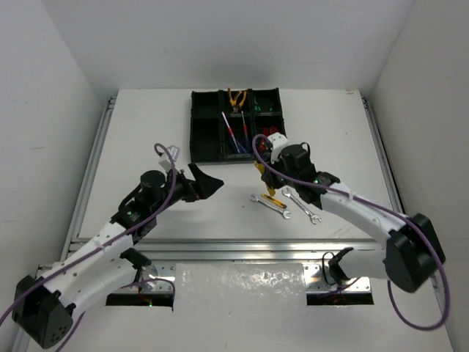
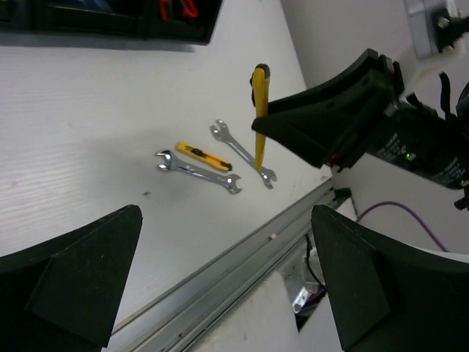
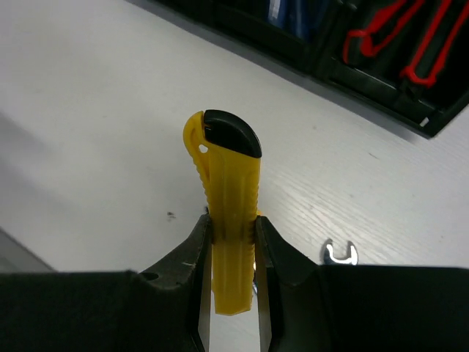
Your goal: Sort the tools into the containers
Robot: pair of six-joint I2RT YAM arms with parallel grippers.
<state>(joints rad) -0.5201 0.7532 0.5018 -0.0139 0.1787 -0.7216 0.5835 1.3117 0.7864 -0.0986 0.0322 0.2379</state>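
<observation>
My right gripper (image 3: 232, 227) is shut on a yellow utility knife (image 3: 231, 198) with a black end cap, held upright above the table; it also shows in the top view (image 1: 270, 191) and the left wrist view (image 2: 259, 110). Below it lie two silver wrenches (image 1: 270, 205) (image 1: 302, 205), also in the left wrist view (image 2: 198, 171) (image 2: 242, 152), and a second yellow knife (image 2: 203, 155). The black six-compartment tray (image 1: 192, 132) stands at the far centre with pliers (image 1: 236, 99), screwdrivers (image 1: 234, 132) and red-handled cutters (image 3: 396, 37). My left gripper (image 1: 209, 183) is open and empty, left of the wrenches.
An aluminium rail (image 2: 242, 271) runs along the table's near edge, just below my left gripper. White walls close in the table on both sides and at the back. The tray's near corner (image 3: 432, 125) is just beyond the held knife.
</observation>
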